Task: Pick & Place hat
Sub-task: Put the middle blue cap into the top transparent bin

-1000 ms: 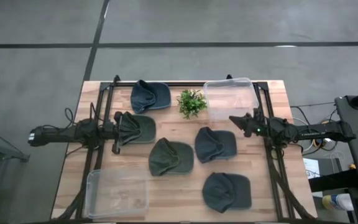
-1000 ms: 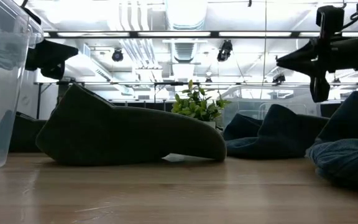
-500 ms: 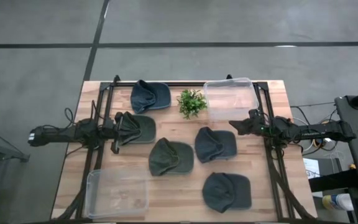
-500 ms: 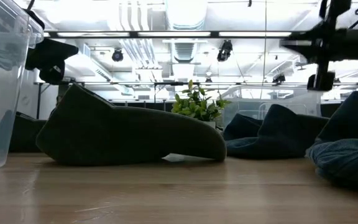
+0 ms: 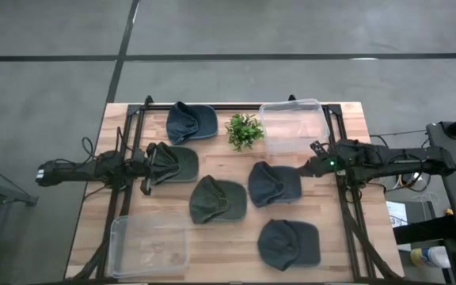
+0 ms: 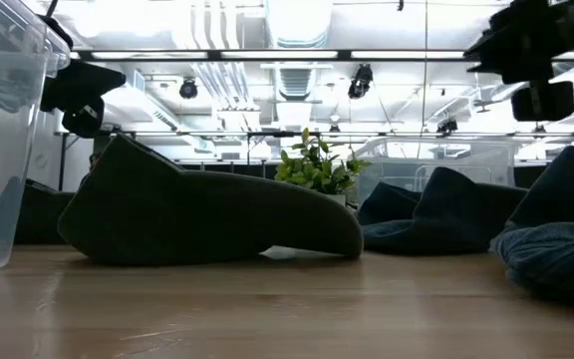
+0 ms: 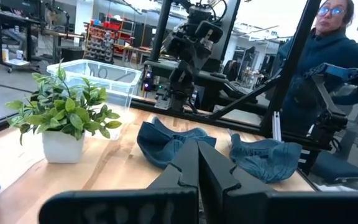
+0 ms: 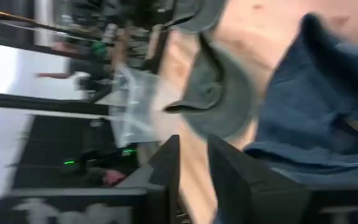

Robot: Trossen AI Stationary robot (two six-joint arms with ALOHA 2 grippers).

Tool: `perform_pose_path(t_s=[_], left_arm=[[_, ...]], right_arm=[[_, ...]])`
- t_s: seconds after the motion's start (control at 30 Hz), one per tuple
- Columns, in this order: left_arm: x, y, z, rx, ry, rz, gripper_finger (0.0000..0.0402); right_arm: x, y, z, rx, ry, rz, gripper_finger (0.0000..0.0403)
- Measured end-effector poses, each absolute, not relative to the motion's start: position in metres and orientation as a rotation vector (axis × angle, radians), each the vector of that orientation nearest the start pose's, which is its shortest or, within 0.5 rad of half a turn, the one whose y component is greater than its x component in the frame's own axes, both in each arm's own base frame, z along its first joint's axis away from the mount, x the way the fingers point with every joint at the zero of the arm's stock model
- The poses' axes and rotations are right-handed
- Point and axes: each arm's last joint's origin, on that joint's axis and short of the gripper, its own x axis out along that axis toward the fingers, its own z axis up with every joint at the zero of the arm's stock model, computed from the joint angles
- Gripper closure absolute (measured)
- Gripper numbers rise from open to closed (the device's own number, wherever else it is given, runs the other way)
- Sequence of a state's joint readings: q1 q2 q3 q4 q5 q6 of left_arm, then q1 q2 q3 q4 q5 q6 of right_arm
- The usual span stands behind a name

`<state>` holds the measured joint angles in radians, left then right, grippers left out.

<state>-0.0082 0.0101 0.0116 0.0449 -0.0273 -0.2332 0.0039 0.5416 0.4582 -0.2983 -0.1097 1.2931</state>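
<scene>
Closest, at the front edge of the worktop (image 5: pixel 222 166): a clear tub (image 5: pixel 150 245) on the left, a dark cap (image 5: pixel 290 243) on the right. Farther in, an olive cap (image 5: pixel 218 199) and, just beside it, a blue cap (image 5: pixel 274 184). Right hand (image 5: pixel 313 162) raised just beside that blue cap's outer edge, fingers (image 8: pixel 166 171) a narrow gap apart, holding nothing. Left hand (image 5: pixel 150 164) at the bunched end of a second olive cap (image 5: pixel 176 162), fingers pressed together; cannot tell whether any fabric is caught. Beyond: potted plant (image 5: pixel 244 130), second clear tub (image 5: pixel 294 125), faded blue cap (image 5: pixel 191 121) at the far edge.
</scene>
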Motion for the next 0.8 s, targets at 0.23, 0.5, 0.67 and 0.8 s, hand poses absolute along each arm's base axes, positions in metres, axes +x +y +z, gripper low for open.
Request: perform_pose_path(t_s=[0.23, 0.5, 0.67, 0.8], left_arm=[[0.098, 0.000, 0.171, -0.312, -0.049, 0.011, 0.0402], [0.098, 0.000, 0.171, -0.324, -0.049, 0.011, 0.0402], [0.098, 0.000, 0.171, -0.324, -0.049, 0.011, 0.0402], [0.098, 0.000, 0.171, -0.324, -0.049, 0.011, 0.0402]], right_arm=[[0.155, 0.001, 0.243, 1.091, 0.504, -0.313, 0.0224], [0.173, 0.001, 0.228, 0.843, 0.759, -0.361, 0.0224], [0.182, 0.000, 0.218, 0.738, 0.848, -0.365, 0.0237], [0.185, 0.000, 0.207, 0.653, 0.919, -0.380, 0.0248]])
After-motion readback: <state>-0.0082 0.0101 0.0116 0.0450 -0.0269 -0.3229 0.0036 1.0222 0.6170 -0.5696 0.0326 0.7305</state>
